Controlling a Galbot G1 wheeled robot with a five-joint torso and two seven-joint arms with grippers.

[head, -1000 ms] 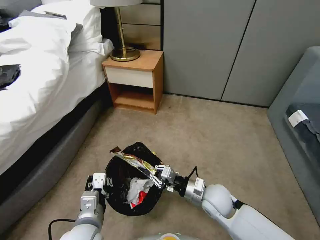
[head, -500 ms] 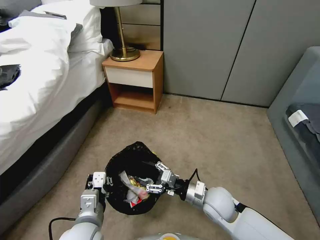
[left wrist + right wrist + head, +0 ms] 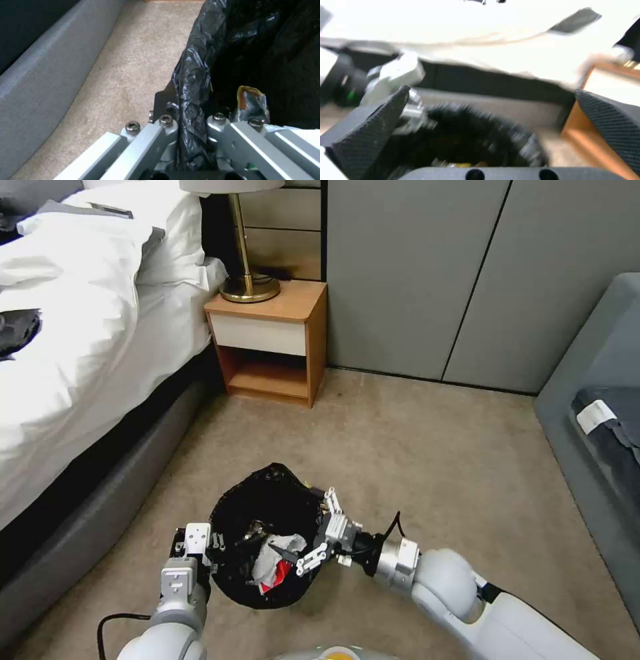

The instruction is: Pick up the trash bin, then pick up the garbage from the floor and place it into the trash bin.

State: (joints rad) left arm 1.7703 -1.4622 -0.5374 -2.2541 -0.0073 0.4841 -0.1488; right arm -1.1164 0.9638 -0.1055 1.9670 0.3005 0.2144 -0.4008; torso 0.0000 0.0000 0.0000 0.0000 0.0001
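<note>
Clamping the bag-lined rim of the trash bin [image 3: 267, 493], left gripper [image 3: 186, 120] has one finger outside and one inside the black liner; the wrist view shows the plastic pinched between them. In the head view this gripper [image 3: 200, 543] sits at the bin's left edge. Bin mouth tilts toward the camera; whether the bin touches the carpet, can't tell.

Right gripper [image 3: 315, 537] is at the bin's right rim, fingers spread wide apart, nothing between them. Its wrist view shows the two textured pads [image 3: 370, 132] far apart with the dark bin mouth [image 3: 466, 140] beyond; that view is motion-blurred.

Garbage [image 3: 273, 563] lies inside the bin: crumpled white tissue, a red-and-white piece, a yellow-edged wrapper [image 3: 251, 102] against the liner just beside the left gripper's inner finger.

Surface: beige short-pile carpet [image 3: 427, 447], a bit of yellow litter visible on the floor by the bin's right rim, partly hidden.

Room: bed [image 3: 73, 347] with white linen and a grey upholstered base along the left, close to the bin. Wooden nightstand [image 3: 273, 340] with a white drawer and open shelf stands at the bed's head, brass lamp [image 3: 248, 267] on top. Grey wall panels [image 3: 427, 273] behind. Grey sofa [image 3: 600, 400] on the right, dark fabric with a white label on its seat.
</note>
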